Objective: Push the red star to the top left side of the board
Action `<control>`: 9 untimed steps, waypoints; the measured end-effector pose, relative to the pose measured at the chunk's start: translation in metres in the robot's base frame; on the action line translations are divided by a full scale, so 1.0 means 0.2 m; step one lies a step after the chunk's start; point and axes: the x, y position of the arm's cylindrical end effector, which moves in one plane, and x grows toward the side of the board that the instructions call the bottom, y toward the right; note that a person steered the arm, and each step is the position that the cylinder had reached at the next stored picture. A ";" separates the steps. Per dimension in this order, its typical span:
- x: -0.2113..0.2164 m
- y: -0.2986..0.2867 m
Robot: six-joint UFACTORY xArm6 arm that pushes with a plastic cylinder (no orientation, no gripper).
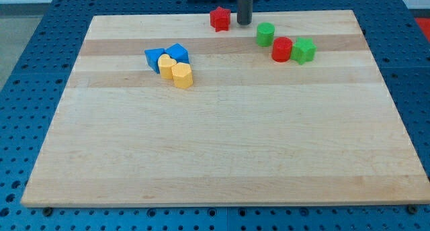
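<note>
The red star lies near the board's top edge, a little left of the view's middle. My tip stands just to the right of the star, a small gap apart or barely touching; I cannot tell which. The dark rod rises from it out of the view's top.
The wooden board fills most of the view. A blue block, a second blue block, a yellow heart and a yellow hexagon cluster at upper left. A green cylinder, red cylinder and green block sit at upper right.
</note>
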 end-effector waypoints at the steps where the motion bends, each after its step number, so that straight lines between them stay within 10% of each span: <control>1: -0.02 -0.04; 9: 0.09 -0.73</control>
